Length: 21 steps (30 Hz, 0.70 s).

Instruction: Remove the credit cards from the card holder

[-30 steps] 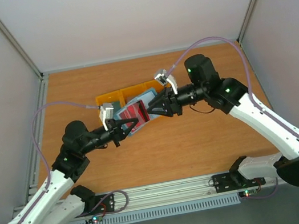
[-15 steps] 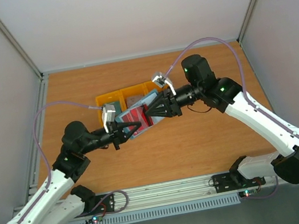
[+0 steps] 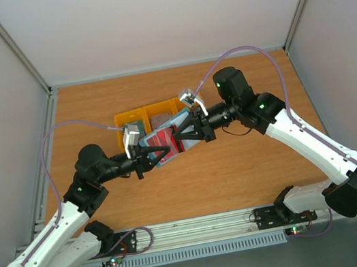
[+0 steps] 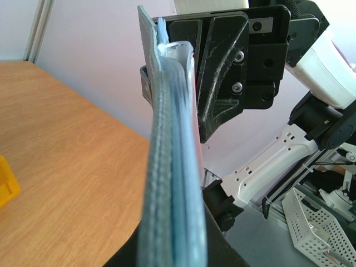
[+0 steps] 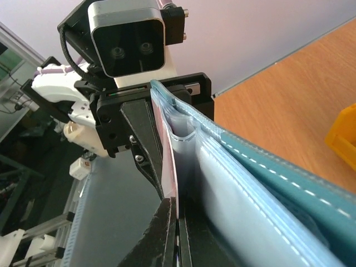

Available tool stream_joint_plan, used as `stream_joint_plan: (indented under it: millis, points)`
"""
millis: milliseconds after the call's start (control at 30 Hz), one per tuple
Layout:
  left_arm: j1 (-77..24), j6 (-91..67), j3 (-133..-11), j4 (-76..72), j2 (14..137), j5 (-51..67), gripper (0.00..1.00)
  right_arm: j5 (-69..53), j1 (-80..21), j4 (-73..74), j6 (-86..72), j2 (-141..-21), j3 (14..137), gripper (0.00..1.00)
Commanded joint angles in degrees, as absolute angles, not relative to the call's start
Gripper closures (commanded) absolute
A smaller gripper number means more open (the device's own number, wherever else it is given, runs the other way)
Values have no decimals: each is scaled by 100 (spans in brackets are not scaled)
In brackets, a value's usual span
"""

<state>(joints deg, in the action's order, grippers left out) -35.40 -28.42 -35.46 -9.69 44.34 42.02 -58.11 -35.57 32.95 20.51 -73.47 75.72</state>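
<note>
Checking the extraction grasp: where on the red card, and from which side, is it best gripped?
Grip the red card by the edge standing out of the card holder, faces pinched flat, coming from the right arm's side, opposite the left gripper clamping the holder. The right gripper is shut there.

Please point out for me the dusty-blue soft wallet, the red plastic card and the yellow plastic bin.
dusty-blue soft wallet (image 4: 165, 183), left wrist view, on its stitched outer edge.
red plastic card (image 3: 164, 140), top external view, on its red face.
yellow plastic bin (image 3: 129, 117), top external view, on its far left rim.
</note>
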Motion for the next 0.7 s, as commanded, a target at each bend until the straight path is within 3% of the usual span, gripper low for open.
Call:
stream_joint_plan:
  millis: [0,367,500,667]
  points:
    - [-3567,-2757,-3613,-1587,4341,4442,94,-5743,-3374,3816,2279,-7248,7774,99]
    - [-3565,-2740,-3636,-1609,4349,4590,86,-5411,-3208,4959,3018,-7224,8376,99]
    - [-3565,-2729,-3648,-1592,4351,4578,99,-5368,-3206,5128,3112,-7231,8514,99]
    - [-3561,-2753,-3553,-1362,4268,4129,100,-4756,-3118,5921,3639,-7084,8909,99]
